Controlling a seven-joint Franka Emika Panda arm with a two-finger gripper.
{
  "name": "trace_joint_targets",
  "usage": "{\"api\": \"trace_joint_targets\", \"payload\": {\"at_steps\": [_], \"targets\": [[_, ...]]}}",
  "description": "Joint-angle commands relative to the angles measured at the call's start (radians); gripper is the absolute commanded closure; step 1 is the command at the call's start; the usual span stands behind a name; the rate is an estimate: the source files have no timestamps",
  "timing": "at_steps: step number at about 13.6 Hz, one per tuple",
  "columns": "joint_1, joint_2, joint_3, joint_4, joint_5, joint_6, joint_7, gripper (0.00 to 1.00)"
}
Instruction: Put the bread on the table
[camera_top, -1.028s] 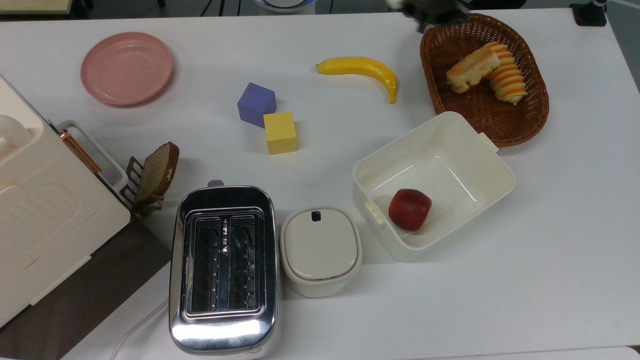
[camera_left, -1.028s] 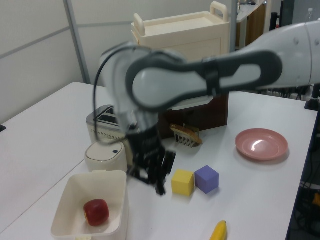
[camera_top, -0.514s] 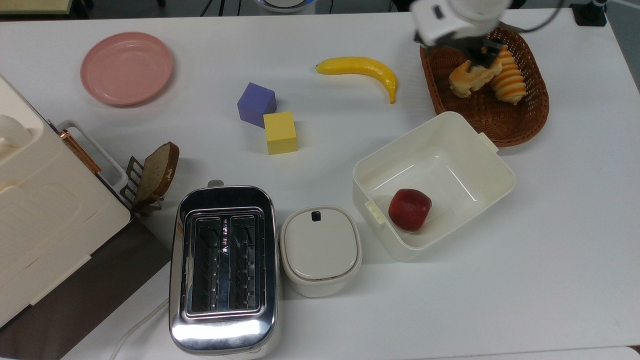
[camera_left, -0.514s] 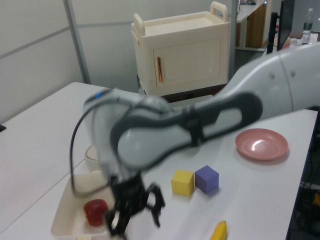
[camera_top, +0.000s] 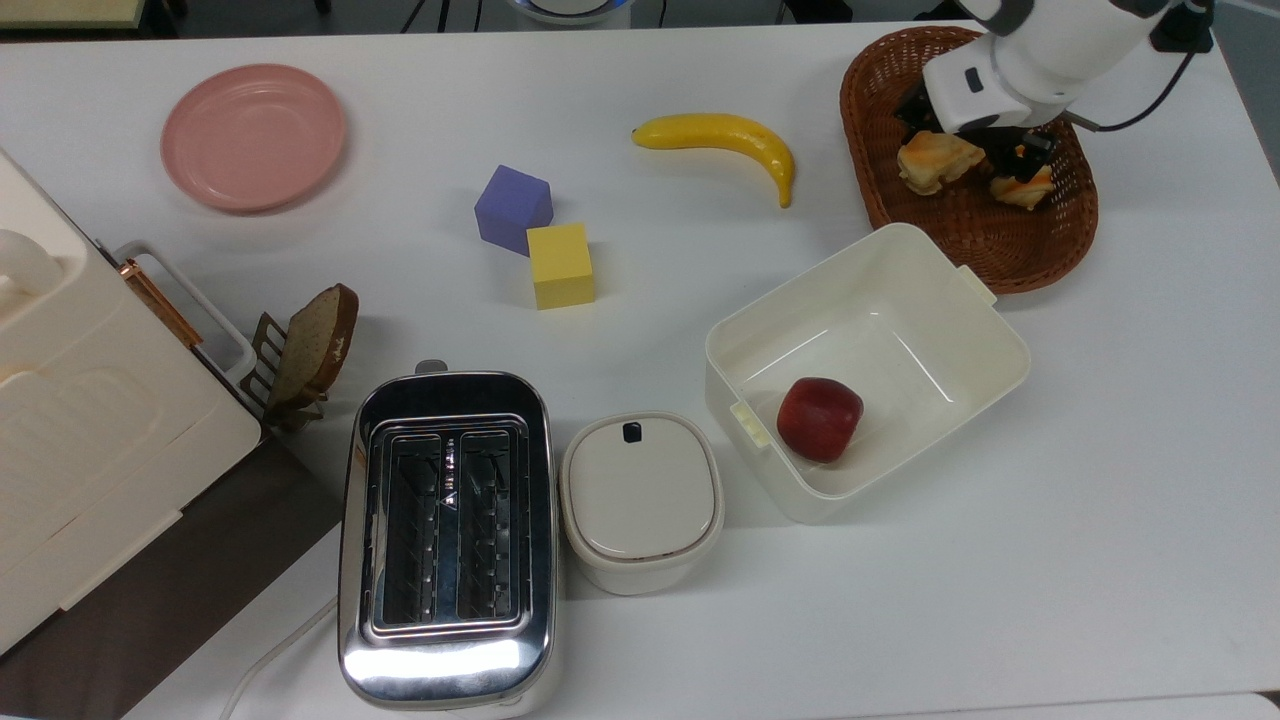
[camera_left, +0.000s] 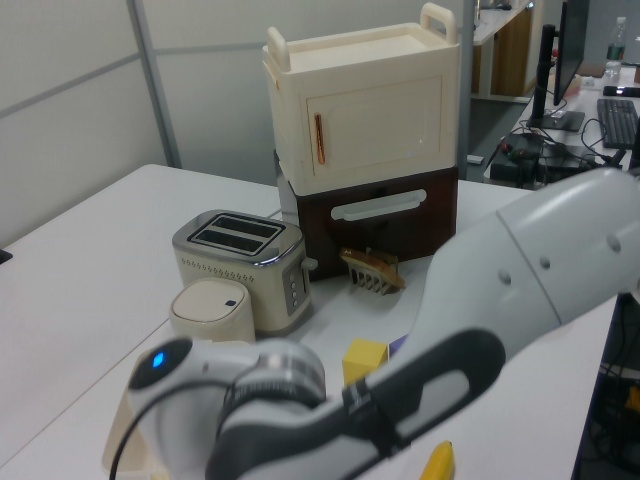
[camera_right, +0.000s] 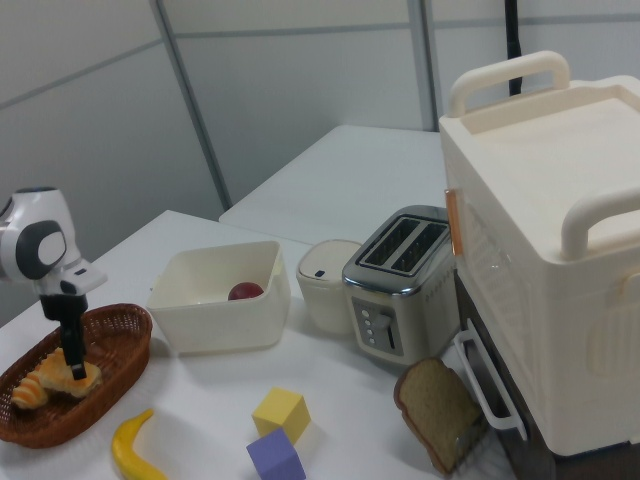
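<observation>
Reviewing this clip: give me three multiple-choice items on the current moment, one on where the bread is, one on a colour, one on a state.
1. Where does the bread lie?
A. In the wicker basket
B. On the pink plate
C. In the toaster

2. What colour is the cube touching the yellow cube?
A. Green
B. Purple
C. Red

3. How is the white bin holding the apple?
A. Lidded
B. Tipped over
C. Open-topped

Key: A, the bread sits in the basket under the end effector; B, the purple cube meets its corner; C, the apple shows from above.
</observation>
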Motion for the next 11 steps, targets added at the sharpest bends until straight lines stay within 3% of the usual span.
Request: {"api": "trace_joint_targets", "payload": {"at_steps": [1, 2, 3, 4, 8, 11], "targets": [[0.038, -0.006, -0.011, -0.032, -0.026, 0.03, 0.042, 0.0], [0.039, -0.006, -0.011, -0.037, -0.026, 0.031, 0.036, 0.09], [0.038, -0.006, -0.011, -0.038, -0.028, 0.031, 0.008, 0.62], [0.038, -0.006, -0.009, -0.038, -0.026, 0.03, -0.039, 1.0], [0.024, -0.05, -0.009, -0.037, -0.017, -0.039, -0.075, 1.0], [-0.025, -0.174, -0.011, -0.035, -0.005, -0.155, -0.136, 1.0]]}}
